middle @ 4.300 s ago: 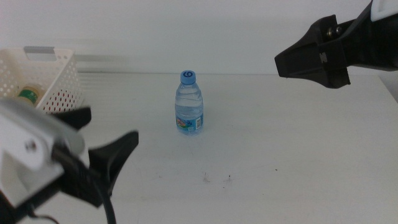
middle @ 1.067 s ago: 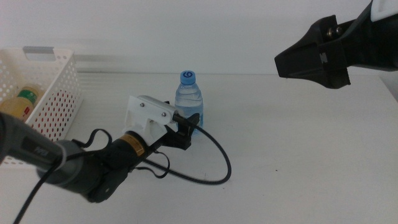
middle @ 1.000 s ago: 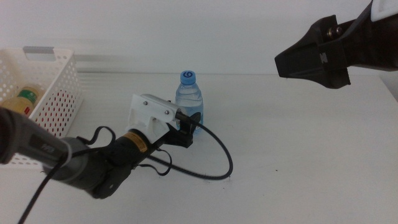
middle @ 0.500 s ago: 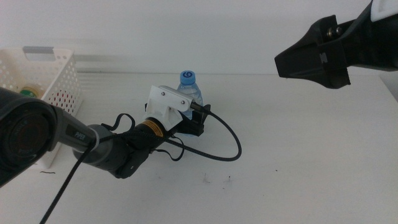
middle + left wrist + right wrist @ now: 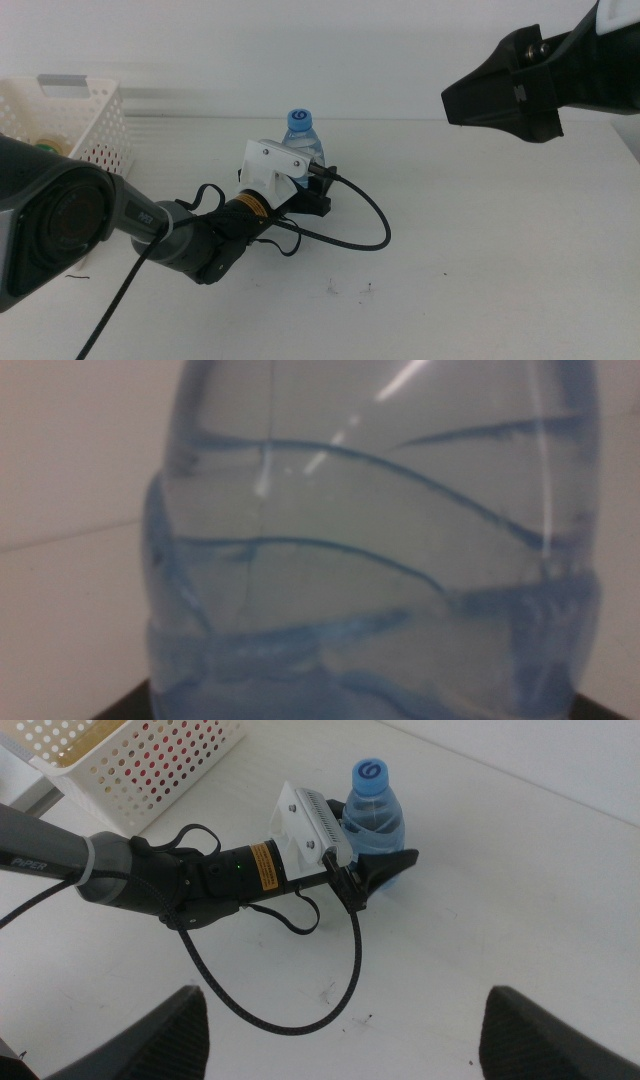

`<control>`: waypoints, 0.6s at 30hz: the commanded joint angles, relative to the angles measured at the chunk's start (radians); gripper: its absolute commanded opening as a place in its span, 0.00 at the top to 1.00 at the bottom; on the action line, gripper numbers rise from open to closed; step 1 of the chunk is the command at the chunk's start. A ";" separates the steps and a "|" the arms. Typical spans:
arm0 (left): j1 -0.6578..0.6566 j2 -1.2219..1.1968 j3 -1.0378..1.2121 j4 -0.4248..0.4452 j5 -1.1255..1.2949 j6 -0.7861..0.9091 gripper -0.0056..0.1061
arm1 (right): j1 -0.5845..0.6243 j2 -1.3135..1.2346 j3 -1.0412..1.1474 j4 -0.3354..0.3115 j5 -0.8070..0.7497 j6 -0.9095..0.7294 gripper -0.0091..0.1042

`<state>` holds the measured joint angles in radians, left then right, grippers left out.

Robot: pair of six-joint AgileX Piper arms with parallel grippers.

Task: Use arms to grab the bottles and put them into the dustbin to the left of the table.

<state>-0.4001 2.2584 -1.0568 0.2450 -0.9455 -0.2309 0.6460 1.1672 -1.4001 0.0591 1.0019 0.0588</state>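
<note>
The small clear water bottle with its blue cap point(image 5: 298, 121) stands upright mid-table. It also shows in the right wrist view point(image 5: 373, 808) and fills the left wrist view point(image 5: 370, 540). My left gripper point(image 5: 312, 197), under its white mount, lies low on the table with its black jaws on either side of the bottle's lower body; they look open around it. My right gripper point(image 5: 497, 95) hangs open and empty high over the right of the table. The white perforated dustbin point(image 5: 88, 125) stands at the far left, with something yellow inside point(image 5: 82, 747). The red can is out of view.
The left arm's black cable point(image 5: 365, 222) loops on the white table point(image 5: 480, 260) just right of the gripper. A few dark specks point(image 5: 332, 288) lie near the front. The left arm's dark body point(image 5: 60, 225) fills the front left.
The left arm came in from the front left and slid its gripper up to the bottle, jaws now around it. The bottle still stands in place. The right arm has not moved.
</note>
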 commanded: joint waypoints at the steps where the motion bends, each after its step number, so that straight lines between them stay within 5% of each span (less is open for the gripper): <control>1: 0.001 -0.002 -0.005 -0.014 -0.010 -0.010 0.47 | 0.001 -0.004 -0.010 -0.004 -0.007 -0.007 0.11; 3: 0.001 -0.025 0.006 0.020 -0.008 -0.012 0.73 | 0.001 -0.004 -0.010 -0.004 -0.007 -0.007 0.11; 6: 0.001 -0.103 0.060 0.042 0.041 -0.012 0.94 | 0.001 -0.004 -0.010 -0.004 -0.007 -0.007 0.11; 12: 0.001 -0.368 0.155 0.044 0.230 -0.012 0.97 | 0.001 -0.004 -0.010 -0.004 -0.007 -0.007 0.11; 18: 0.013 -0.670 0.110 0.008 0.765 -0.031 0.97 | 0.001 -0.004 -0.010 -0.004 -0.007 -0.007 0.11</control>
<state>-0.3976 1.6865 -0.9125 0.2955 -0.3091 -0.2396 0.6460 1.1672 -1.4001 0.0591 1.0019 0.0588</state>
